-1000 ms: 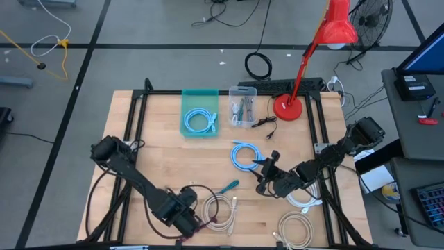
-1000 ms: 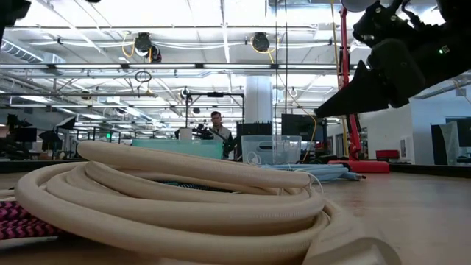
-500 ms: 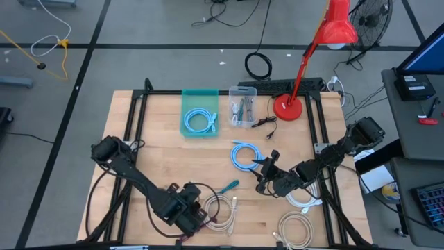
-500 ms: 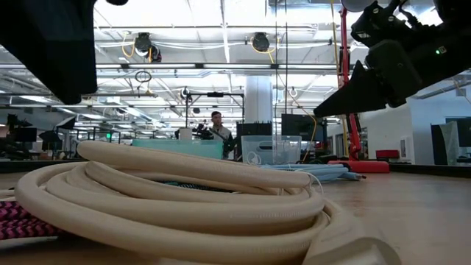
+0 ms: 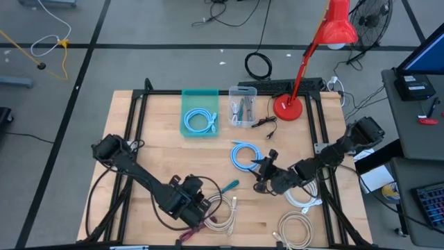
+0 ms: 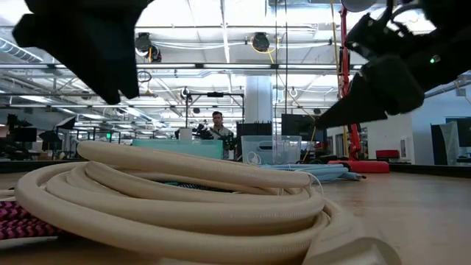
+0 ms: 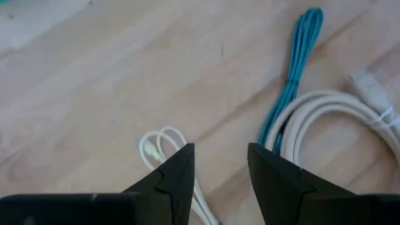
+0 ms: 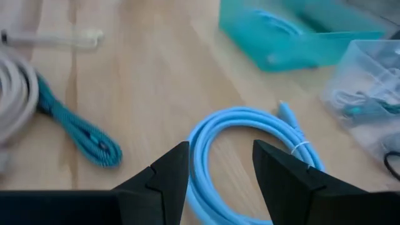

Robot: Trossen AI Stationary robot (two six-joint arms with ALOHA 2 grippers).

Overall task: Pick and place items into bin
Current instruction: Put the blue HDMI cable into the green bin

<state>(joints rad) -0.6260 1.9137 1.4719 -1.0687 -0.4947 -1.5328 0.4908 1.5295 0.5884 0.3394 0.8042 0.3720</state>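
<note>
My right tool [image 8: 215, 165], open and empty, hangs above the light blue coil [image 8: 250, 150] on the surface near the teal bin [image 8: 294, 34]; a shallow bite could spring its loops

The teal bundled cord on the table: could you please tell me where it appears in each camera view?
High view: teal bundled cord at lower centre, between both arms.
Low view: not identifiable; a beige coil fills the foreground.
Left wrist view: upper right, beside a white coil.
Right wrist view: left side.
Shared landmark: the light blue coil, also in the right wrist view.
</note>
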